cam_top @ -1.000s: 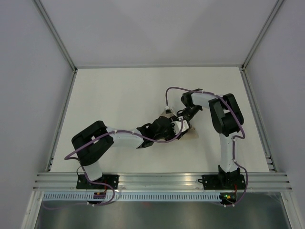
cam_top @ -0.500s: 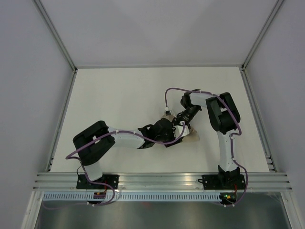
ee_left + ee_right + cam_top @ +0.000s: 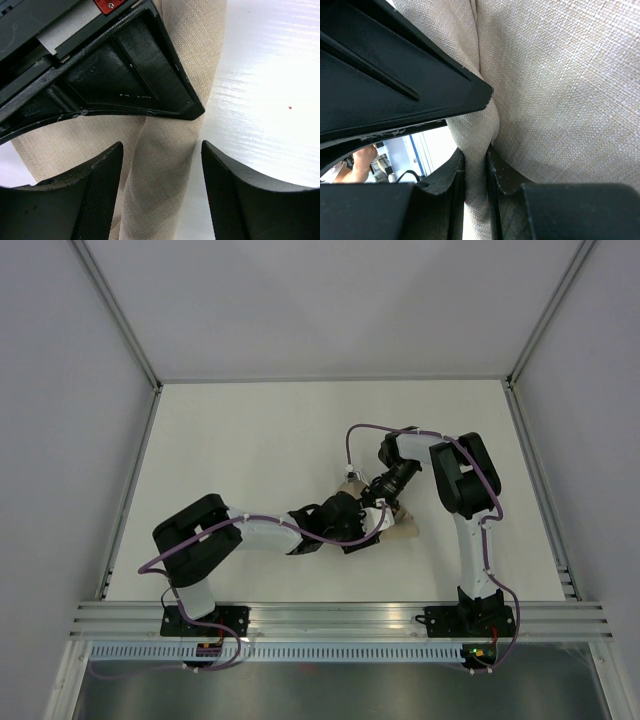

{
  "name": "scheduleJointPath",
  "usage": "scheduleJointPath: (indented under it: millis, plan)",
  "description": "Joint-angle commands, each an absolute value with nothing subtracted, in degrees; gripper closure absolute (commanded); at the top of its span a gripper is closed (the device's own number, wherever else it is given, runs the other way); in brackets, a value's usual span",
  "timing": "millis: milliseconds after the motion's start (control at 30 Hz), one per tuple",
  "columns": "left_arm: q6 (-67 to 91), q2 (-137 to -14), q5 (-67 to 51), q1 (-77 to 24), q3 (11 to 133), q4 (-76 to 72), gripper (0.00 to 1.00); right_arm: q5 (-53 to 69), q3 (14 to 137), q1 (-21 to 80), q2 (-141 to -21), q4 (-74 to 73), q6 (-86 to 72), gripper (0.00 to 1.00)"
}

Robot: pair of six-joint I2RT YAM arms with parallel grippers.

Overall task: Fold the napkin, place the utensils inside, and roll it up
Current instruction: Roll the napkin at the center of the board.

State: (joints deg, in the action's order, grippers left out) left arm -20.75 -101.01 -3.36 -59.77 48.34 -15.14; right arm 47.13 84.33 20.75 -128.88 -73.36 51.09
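Pinching napkin (image 3: 560,90): right gripper (image 3: 475,167) (left gripper (image 3: 161,150) agape).

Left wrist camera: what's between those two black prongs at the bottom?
The tan napkin, bunched into a roll, runs between the left gripper's open fingers, with a sliver of white table beside it; the left wrist view shows this.

Both arms meet mid-worktop, wrists close together.
The left arm (image 3: 255,530) stretches rightward, its jaws spread wide; the right arm (image 3: 465,490) folds back leftward, its jaws pinched on a fold of the napkin (image 3: 545,90).
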Motion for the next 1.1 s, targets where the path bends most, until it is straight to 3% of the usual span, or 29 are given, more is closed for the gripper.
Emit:
scheduleJointPath:
  millis: [0, 333, 433, 567, 700, 1067]
  plan:
    - [-22.0, -101.9, -3.5, -60.2, 49.1, -17.4, 0.31, 34.0, 83.1, 20.8, -133.2, -61.7, 53.8, 0.90]
    - [-20.6, -105.2, -4.9, -60.1, 49.7, -17.9, 0.37, 35.3, 83.4, 20.5, -133.1, -61.5, 53.1, 0.86]
    - [-20.3, -105.7, -5.7, -60.0, 51.0, -15.2, 0.48, 35.7, 83.2, 20.5, -132.5, -61.3, 52.6, 0.78]
    - [-19.1, -106.1, -8.6, -59.4, 52.5, -11.2, 0.82, 37.4, 82.4, 20.2, -130.3, -60.5, 51.6, 0.55]
    - [-16.8, -106.7, -13.4, -57.6, 52.9, -9.2, 0.97, 39.6, 80.5, 19.5, -124.9, -58.3, 49.2, 0.43]
    - [-12.1, -110.3, -31.3, -51.2, 56.8, -3.7, 0.98, 45.4, 76.7, 8.5, -110.1, -42.6, 33.6, 0.33]
